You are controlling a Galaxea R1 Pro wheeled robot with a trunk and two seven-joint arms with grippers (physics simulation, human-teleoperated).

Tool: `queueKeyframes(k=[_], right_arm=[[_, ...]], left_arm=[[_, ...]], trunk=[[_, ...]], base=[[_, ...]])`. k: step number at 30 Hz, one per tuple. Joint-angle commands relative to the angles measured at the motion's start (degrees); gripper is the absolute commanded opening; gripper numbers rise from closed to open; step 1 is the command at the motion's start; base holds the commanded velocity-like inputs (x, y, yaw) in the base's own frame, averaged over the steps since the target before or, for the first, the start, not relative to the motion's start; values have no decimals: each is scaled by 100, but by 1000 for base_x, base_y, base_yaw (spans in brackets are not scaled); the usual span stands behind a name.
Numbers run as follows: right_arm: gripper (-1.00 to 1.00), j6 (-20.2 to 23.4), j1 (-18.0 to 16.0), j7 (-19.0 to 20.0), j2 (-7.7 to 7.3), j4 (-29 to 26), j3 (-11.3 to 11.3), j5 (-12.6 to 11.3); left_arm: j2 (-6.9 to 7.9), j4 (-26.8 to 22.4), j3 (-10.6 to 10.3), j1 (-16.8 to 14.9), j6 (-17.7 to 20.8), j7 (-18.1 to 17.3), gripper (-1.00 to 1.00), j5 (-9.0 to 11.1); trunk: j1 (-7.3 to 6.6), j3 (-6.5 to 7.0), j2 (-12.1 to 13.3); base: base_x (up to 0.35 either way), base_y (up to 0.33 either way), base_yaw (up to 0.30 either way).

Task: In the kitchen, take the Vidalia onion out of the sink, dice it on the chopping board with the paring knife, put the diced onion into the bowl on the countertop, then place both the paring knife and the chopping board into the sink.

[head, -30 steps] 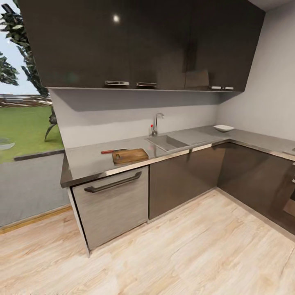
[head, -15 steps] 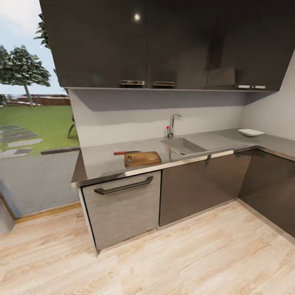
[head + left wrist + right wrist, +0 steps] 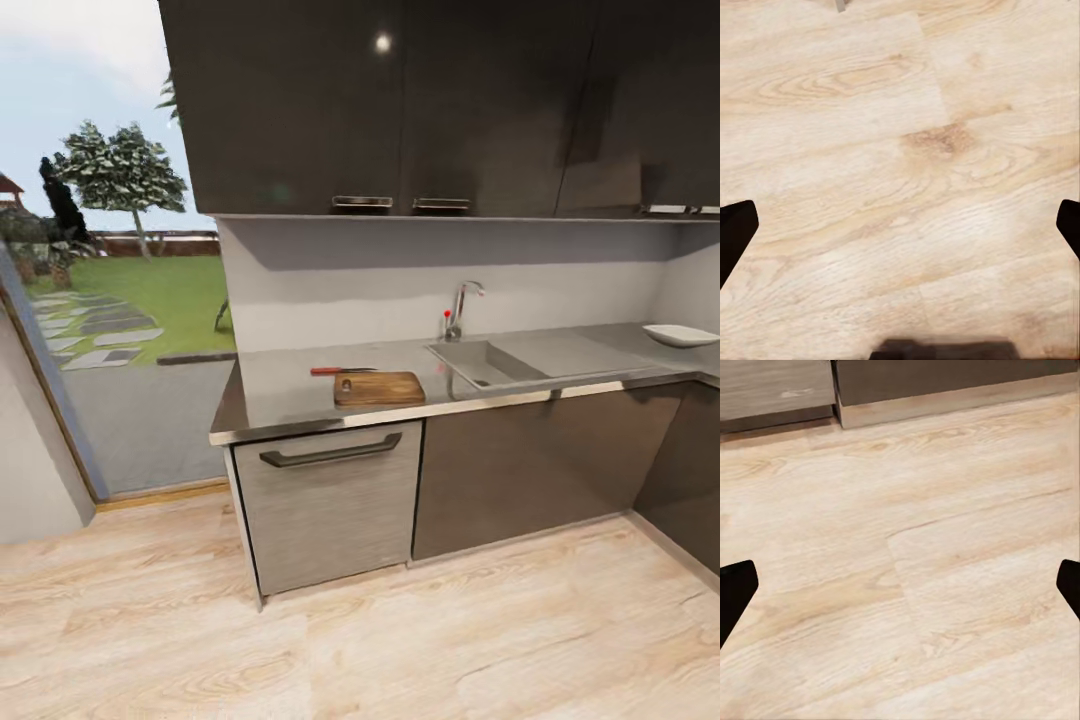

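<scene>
Swinging left, the head camera has shifted the counter (image 3: 300, 385) rightward in frame; the robot is on its way. Brown board (image 3: 379, 388) sits centre, red-handled knife (image 3: 342, 371) just behind, sink (image 3: 487, 362) right, white bowl (image 3: 682, 335) far right. Both grippers (image 3: 900, 225) (image 3: 900, 585) spread wide over floor.

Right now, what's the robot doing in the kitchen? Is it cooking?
Not yet. Nothing is being handled. Both grippers point down at the wooden floor, wide open and empty. Ahead, on the grey countertop, the chopping board lies with the red-handled paring knife just behind it. The sink is to their right, and the white bowl sits farther right. No onion can be made out from here.
</scene>
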Motion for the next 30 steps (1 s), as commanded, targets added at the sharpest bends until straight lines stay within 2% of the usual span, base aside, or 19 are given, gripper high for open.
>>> queueKeyframes(k=[1,10,21,30], right_arm=[[100,-16,-3,-17,-1,4,6,4],[100,-17,-3,-17,-1,4,6,-2],[100,-18,-3,-17,-6,4,7,-1],[100,-16,-2,-17,-4,4,11,-3]], left_arm=[[0,-6,-1,3,-9,1,100,-3],[0,-8,-1,1,-9,3,100,-3],[0,-4,-1,2,-9,6,100,-3],[2,-8,6,2,-9,2,100,-3]], trunk=[[0,-5,-3],[0,-5,-3],[0,-5,-3],[0,-14,-3]], base=[[0,-295,284],[0,-302,261],[0,-304,43],[5,-304,139]])
